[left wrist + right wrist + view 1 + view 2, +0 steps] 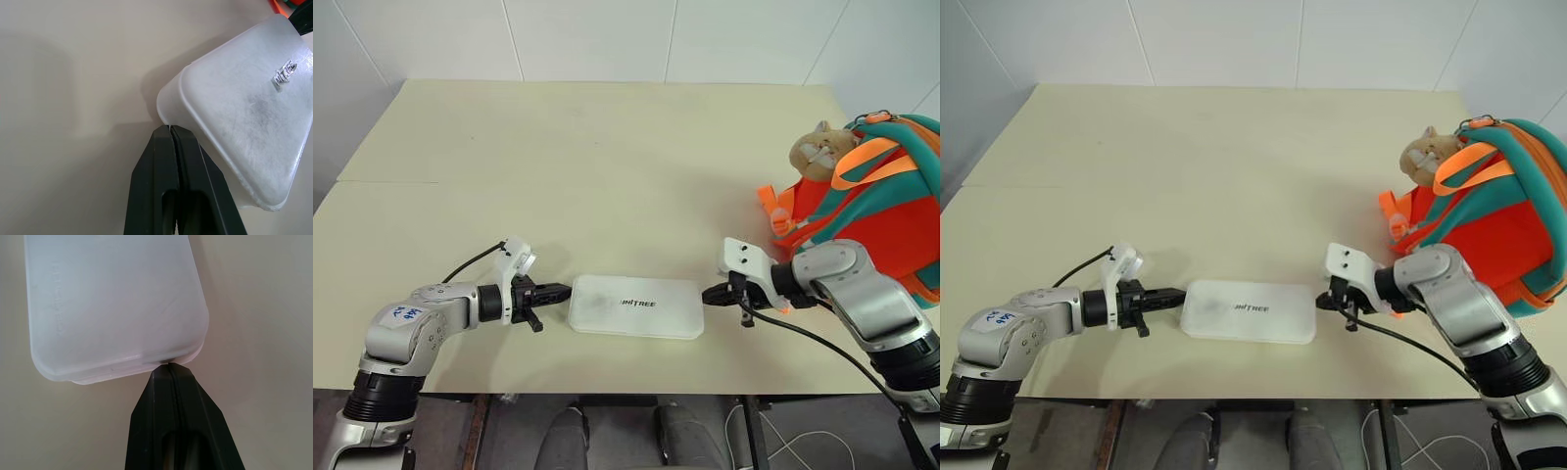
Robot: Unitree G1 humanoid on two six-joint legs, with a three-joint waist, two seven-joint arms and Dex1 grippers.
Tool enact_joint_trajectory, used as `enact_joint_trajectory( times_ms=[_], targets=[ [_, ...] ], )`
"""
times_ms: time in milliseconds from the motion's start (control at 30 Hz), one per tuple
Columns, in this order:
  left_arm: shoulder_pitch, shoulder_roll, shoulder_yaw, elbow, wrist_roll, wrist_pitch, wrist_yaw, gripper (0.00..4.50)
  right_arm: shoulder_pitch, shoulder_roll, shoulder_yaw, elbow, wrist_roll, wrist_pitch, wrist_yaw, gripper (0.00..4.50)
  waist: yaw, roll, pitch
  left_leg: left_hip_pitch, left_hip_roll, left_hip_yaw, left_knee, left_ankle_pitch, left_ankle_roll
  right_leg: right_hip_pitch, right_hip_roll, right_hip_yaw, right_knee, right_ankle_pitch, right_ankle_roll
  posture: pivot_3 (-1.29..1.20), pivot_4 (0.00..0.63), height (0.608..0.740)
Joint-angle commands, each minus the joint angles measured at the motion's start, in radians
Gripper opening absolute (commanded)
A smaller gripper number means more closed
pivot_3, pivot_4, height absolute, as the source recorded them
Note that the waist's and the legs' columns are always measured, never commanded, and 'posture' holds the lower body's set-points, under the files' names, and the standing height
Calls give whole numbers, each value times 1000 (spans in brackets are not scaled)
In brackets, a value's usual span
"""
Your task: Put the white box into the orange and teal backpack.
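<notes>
The white box (635,305) lies flat on the desk (607,166) between both clenched fingers, left gripper (551,292) and right gripper (714,293) touching its ends, probably to squeeze and lift it toward the orange and teal backpack (881,196).

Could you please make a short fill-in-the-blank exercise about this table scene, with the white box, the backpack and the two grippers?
1. The white box lies flat on the table between the two ____.
2. The fingers of the left gripper and of the right gripper are ____, with the tips at opposite ends of the box.
3. The orange and teal backpack stands at the table's ____ edge.
4. A tan plush ____ is attached to the backpack.

Missing words: grippers; shut; right; toy
</notes>
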Motion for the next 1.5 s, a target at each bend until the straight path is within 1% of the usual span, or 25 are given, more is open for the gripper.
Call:
enact_joint_trajectory(
  times_ms=[33, 233, 367, 400, 433, 467, 500, 600, 700, 767, 867, 900, 933, 1067, 1267, 1500],
  targets=[
    [-11, 16, -10, -24, -3, 11, -18, 41, 6, -15, -30, -46, 23, -3, -9, 0, 0, 0, 0, 0, 0, 0, 0, 0, 0, 0, 0, 0, 0, 0, 0, 0, 150, 740],
    [4, 67, 20, -28, -7, 48, -24, 41, 27, -49, -29, 9, -25, -52, -50, 0, 1, 0, 0, 0, 0, 0, 0, 0, 0, 0, 0, 0, 0, 0, 0, 0, 150, 740],
    [1, 94, 62, -18, 5, 27, -11, 41, 3, -61, -38, 112, -90, -131, -118, 0, -1, 0, 0, 0, 0, 0, 0, 0, 0, 0, 0, 0, 0, 0, 0, 0, 150, 740],
    [-10, 94, 75, -3, 8, 28, 4, 213, -9, -60, -38, 143, -108, -156, -137, 0, -1, 0, 0, 0, 0, 0, 0, 0, 0, 0, 0, 0, 0, 0, 0, 0, 150, 740],
    [-27, 99, 91, 11, 7, 43, 19, 415, -23, -61, -41, 174, -122, -180, -153, 167, -1, 0, 0, 0, 0, 0, 0, 0, 0, 0, 0, 0, 0, 0, 0, 0, 150, 740],
    [-38, 102, 102, 20, 6, 53, 28, 605, -33, -61, -44, 196, -131, -197, -162, 354, 0, -1, 0, 0, 0, 0, 0, 0, 0, 0, 0, 0, 0, 0, 0, 0, 150, 740],
    [-49, 105, 118, 19, -7, 65, 28, 893, -41, -63, -49, 209, -129, -206, -158, 566, 0, -1, 0, 0, 0, 0, 1, 0, 0, 0, 0, 0, 0, 0, 0, 0, 150, 740],
    [-80, 110, 155, 12, -53, 116, 19, 1784, -55, -62, -62, 228, -125, -221, -148, 1517, 0, -1, 0, 0, 0, 0, 1, 0, 0, 0, 0, 0, 0, 0, 0, 0, 150, 740],
    [-113, 122, 176, 14, -91, 192, 13, 2750, -59, -61, -70, 241, -127, -234, -148, 2606, 0, -1, 0, 0, 0, 0, 0, 0, 0, 0, 0, 0, 0, 0, 0, 0, 150, 740],
    [-126, 137, 172, 26, -94, 235, 18, 3333, -58, -59, -72, 245, -129, -239, -153, 3271, 0, -1, 0, 0, 0, 0, 0, 0, 0, 0, 0, 0, 0, 0, 0, 0, 150, 740],
    [-124, 176, 143, 35, -110, 268, -28, 4250, -52, -53, -79, 239, -126, -237, -165, 4255, -4, -1, 0, 0, 0, 0, 0, 0, 0, 0, 0, 0, 0, 0, 0, 0, 150, 740],
    [-124, 185, 137, 37, -114, 277, -38, 4487, -51, -51, -81, 237, -125, -236, -167, 4494, -5, -1, 0, 0, 0, 0, 0, 0, 0, 0, 0, 0, 0, 0, 0, 0, 150, 740],
    [-122, 194, 131, 38, -120, 281, -56, 4487, -48, -51, -81, 232, -123, -234, -169, 4494, -4, -1, 0, 0, 0, 0, 0, 0, 0, -1, 0, 0, 0, 0, 0, 0, 150, 740],
    [-178, 172, 166, 125, -160, 425, -29, 4487, -40, -50, -85, 216, -118, -225, -176, 4494, -2, -1, 0, 0, 0, 0, 0, 0, 0, -1, 0, 0, 1, 0, 0, 0, 150, 740],
    [-284, 97, 206, 277, -186, 630, 13, 4487, -5, -67, -103, 162, -92, -189, -157, 4494, 1, -1, 0, -1, 0, -1, 1, 0, 0, -1, 0, -1, 2, 0, 0, 0, 150, 740],
    [-303, 49, 190, 413, -266, 653, 24, 4487, 35, -53, -109, 91, -95, -146, -176, 4494, -2, -1, 0, 0, 0, -1, 1, 0, 0, -1, 0, -1, 4, 0, 0, 0, 150, 740]
  ],
)
